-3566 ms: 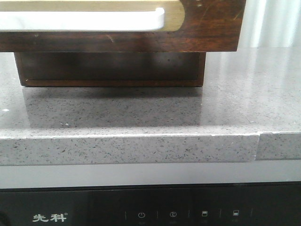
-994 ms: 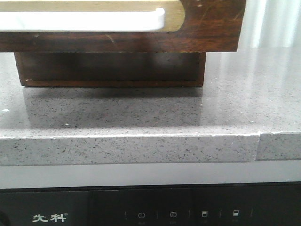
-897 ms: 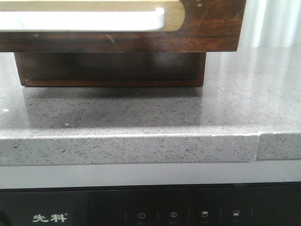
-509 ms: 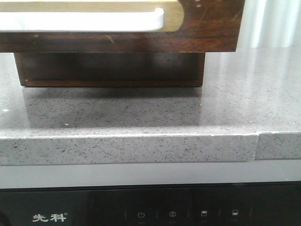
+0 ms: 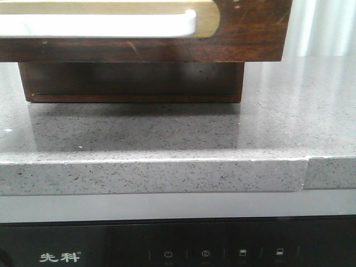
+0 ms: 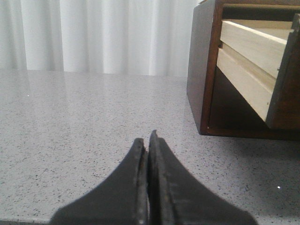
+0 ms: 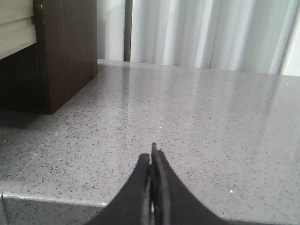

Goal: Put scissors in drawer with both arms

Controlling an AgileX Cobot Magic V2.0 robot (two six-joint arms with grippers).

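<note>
Left gripper (image 6: 148, 140) and right gripper (image 7: 152, 154): clenched empty, held low over the counter (image 5: 167, 133). Drawer (image 6: 253, 65): pulled out, flanked by both.

Kitchen: speckled countertop (image 5: 167, 133), appliance panel (image 5: 183, 247).

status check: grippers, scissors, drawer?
Left gripper shut, empty, over the counter. Right gripper shut, empty. Drawer pulled out; scissors not in any view. Nothing in the way.
</note>
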